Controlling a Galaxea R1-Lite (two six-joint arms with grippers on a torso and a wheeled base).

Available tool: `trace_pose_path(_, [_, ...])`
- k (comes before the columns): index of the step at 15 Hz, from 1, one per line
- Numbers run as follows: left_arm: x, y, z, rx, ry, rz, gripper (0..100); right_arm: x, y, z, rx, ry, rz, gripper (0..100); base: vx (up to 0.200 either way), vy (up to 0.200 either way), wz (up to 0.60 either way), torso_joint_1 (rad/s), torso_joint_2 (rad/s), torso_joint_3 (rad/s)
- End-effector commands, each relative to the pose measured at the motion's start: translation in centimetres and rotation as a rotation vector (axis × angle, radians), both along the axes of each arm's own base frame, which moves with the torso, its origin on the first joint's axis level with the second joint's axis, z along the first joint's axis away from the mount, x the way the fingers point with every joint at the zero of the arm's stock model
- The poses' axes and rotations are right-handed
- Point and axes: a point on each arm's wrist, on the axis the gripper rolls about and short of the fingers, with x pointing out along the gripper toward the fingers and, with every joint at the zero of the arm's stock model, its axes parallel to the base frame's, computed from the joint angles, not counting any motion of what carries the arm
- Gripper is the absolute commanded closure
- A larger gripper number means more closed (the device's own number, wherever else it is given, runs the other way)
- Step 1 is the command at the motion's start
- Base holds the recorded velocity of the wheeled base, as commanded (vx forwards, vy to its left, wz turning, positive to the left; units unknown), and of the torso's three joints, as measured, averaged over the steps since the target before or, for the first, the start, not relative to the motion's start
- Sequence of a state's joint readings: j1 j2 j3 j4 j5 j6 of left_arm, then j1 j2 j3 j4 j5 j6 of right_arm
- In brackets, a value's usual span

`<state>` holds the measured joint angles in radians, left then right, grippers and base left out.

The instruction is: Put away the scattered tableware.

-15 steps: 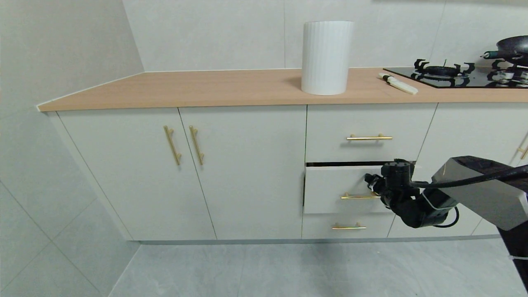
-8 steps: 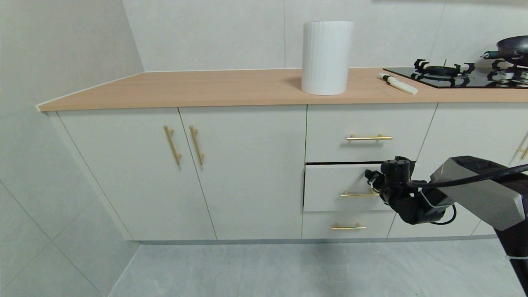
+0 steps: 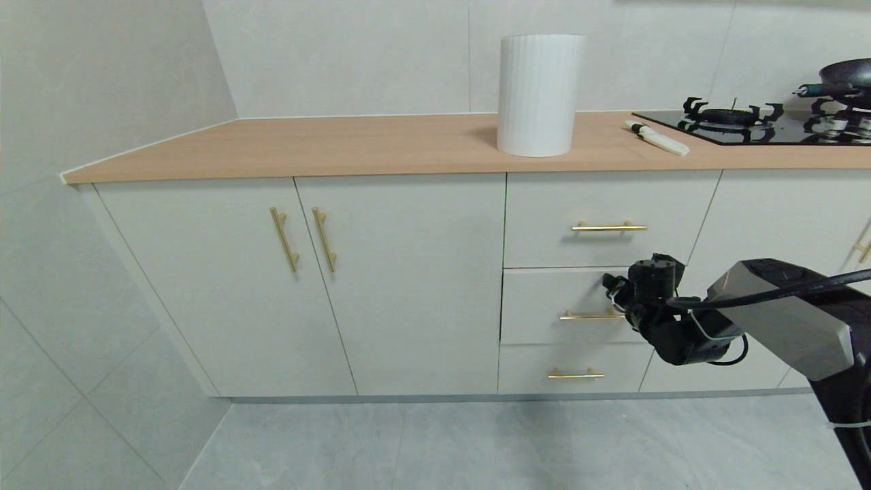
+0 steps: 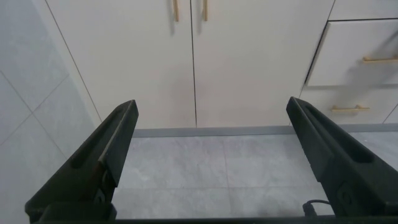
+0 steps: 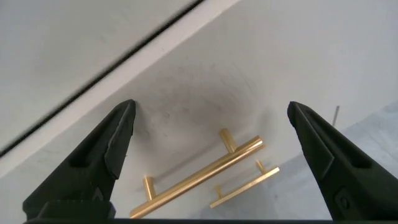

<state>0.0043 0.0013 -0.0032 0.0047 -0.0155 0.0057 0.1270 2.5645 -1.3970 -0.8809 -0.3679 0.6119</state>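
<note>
First, from the head: the utensil (image 3: 656,137) lies on the desk (image 3: 340,146) between the cylinder (image 3: 539,95) and the hob's (image 3: 742,128) edge. The right claw (image 3: 616,297) is at the middle drawer (image 3: 544,299), beside its handle's (image 3: 588,316) end; the drawer front still stands slightly out.

Left wrist: the left claw (image 4: 211,106) is spread wide over the floor (image 4: 205,168), facing the cabinet doors.

Right wrist: the claw is wide, its fingers not touching the handle.

The left tool (image 4: 211,107) is hanging with its two black wedge-shaped fingers (image 4: 106,155) spread wide apart, facing pale grey cabinet doors (image 4: 249,62) carrying slim vertical gold handles (image 4: 175,9). Beside the doors, pale drawer fronts (image 4: 348,37) with horizontal gold bar handles (image 4: 379,59) are showing above a grey tiled floor (image 4: 211,168).
</note>
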Motion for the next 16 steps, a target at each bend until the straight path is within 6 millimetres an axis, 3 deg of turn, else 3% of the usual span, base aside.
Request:
trace_pose_path(1, [0.0, 0.0, 0.0, 0.0, 0.0, 0.001, 0, 0.15, -0.12, -0.04, 0.001, -0.004, -0.003, 0, 0.0, 0.0, 0.0, 0.0, 0.0, 0.0])
trace_pose_path(16, [0.0, 0.0, 0.0, 0.0, 0.0, 0.001, 0, 0.61, -0.38, 0.17, 0.003, -0.024, -0.019, 0, 0.0, 0.0, 0.0, 0.0, 0.0, 0.0])
